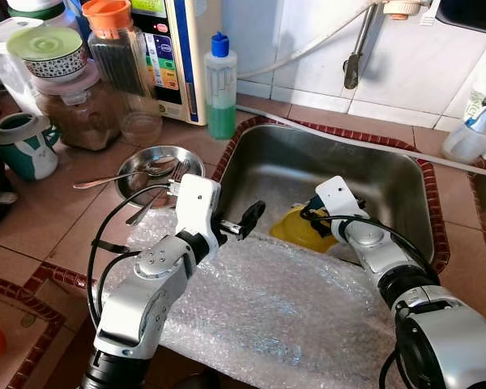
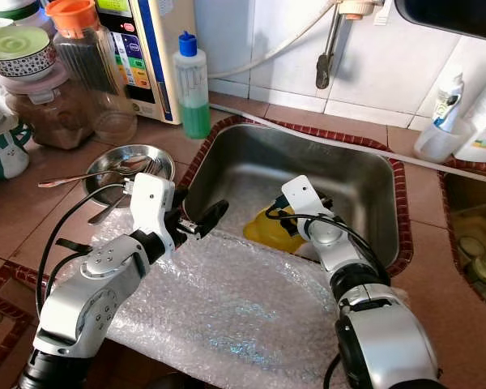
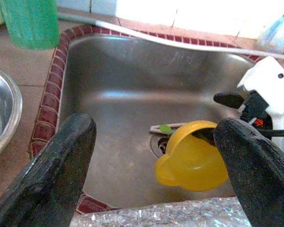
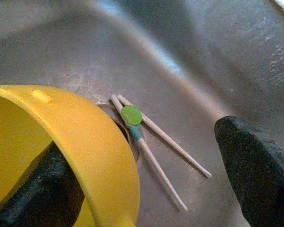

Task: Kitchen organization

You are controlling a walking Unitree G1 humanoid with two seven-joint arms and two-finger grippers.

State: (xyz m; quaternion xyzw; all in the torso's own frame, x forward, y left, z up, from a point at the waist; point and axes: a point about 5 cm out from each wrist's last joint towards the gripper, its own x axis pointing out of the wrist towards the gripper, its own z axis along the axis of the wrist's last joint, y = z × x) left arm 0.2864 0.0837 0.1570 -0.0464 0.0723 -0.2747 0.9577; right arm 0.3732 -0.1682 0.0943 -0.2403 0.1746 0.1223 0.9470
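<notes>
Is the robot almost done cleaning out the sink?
Not yet. The right gripper has one finger inside the yellow cup, its jaws open around the rim. The chopsticks lie in the sink. The left gripper is open and empty.

left gripper [image 1: 245, 220]: fingers spread | right gripper [image 4: 146, 175]: fingers spread, reaching down

Two silver arms with rounded, screw-studded joint housings are showing. Black cables are looping along each forearm into white wrist blocks. The left pincer [image 1: 245, 220] and right pincer [image 4: 151, 184] are ending in long, matte black, rough-textured fingers [image 3: 52, 175].
</notes>
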